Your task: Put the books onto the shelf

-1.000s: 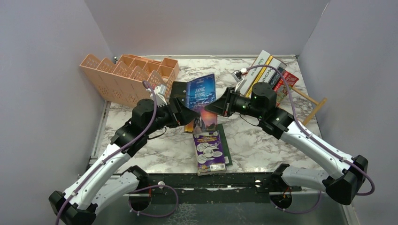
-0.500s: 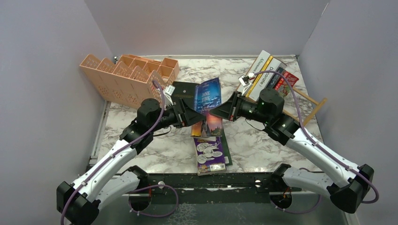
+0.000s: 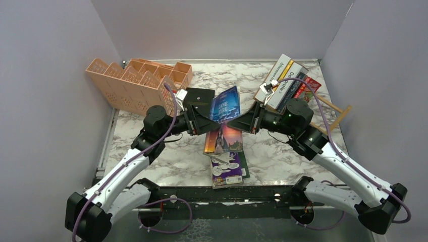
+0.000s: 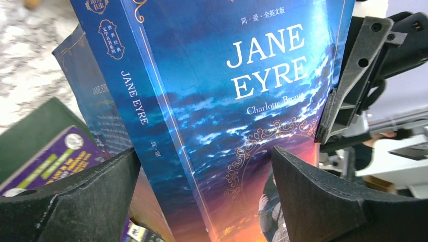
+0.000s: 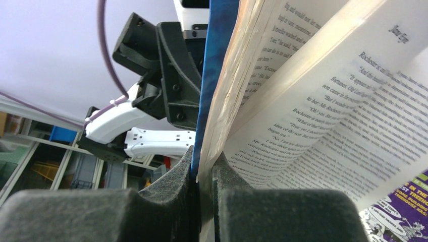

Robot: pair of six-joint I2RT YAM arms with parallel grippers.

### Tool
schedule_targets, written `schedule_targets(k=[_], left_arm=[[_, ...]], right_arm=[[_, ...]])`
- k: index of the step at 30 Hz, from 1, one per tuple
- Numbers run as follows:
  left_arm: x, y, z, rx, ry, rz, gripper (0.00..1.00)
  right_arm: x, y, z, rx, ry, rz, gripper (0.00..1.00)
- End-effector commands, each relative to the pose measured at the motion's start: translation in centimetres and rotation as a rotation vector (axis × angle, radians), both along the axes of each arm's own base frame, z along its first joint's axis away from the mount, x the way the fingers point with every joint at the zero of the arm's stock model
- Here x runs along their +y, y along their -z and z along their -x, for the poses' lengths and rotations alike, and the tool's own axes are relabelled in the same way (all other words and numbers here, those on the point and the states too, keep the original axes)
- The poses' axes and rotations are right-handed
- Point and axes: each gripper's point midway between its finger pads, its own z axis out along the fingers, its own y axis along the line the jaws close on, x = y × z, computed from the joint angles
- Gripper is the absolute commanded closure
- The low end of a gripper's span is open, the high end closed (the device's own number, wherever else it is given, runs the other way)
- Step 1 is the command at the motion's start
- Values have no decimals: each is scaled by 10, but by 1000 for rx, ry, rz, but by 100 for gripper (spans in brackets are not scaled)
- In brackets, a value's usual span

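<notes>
A blue "Jane Eyre" book (image 3: 225,103) is lifted above the table and hangs part open, its orange lower cover (image 3: 228,137) drooping. My right gripper (image 3: 241,121) is shut on the front cover and a few pages (image 5: 204,171). My left gripper (image 3: 203,120) stands open, its fingers (image 4: 75,201) on either side of the book's spine (image 4: 151,126). Below lie a purple cartoon book (image 3: 225,169) and a dark green book (image 3: 244,160). The shelf (image 3: 335,108) at the back right holds white, yellow, brown, black and red books (image 3: 284,76).
A peach plastic lattice organizer (image 3: 136,83) stands at the back left, close behind the left arm. Grey walls enclose the marble table (image 3: 282,156) on three sides. The two grippers face each other closely over the middle.
The left gripper has moved right, up to the book, and now straddles it. The right gripper and the book have shifted slightly right, and the book has tilted and sagged open.
</notes>
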Motion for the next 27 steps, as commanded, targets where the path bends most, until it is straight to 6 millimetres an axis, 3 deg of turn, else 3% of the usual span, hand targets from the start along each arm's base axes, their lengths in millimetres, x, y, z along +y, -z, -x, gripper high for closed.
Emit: schedule_targets(k=[1,5,11,17,22,27], left_arm=[[-9,-18,15,74,111,100,1],[-12,-22,20,145,152,140,1],[-12,-46,28,126,203,181,4],[-8,-74,35,51,211,219,26],[-7,-78,37,51,217,233,47],[-7,-76,35,35,204,230,60]], right_arm=[[-10,-88,29,-240,-72,-245,99],[-10,-88,29,-244,-71,-244,99],[-7,-76,20,-213,-41,-228,99],[-9,-45,-4,-145,79,-137,99],[-15,-21,-15,-109,148,-74,99],[-22,-3,-26,-68,226,-15,99]])
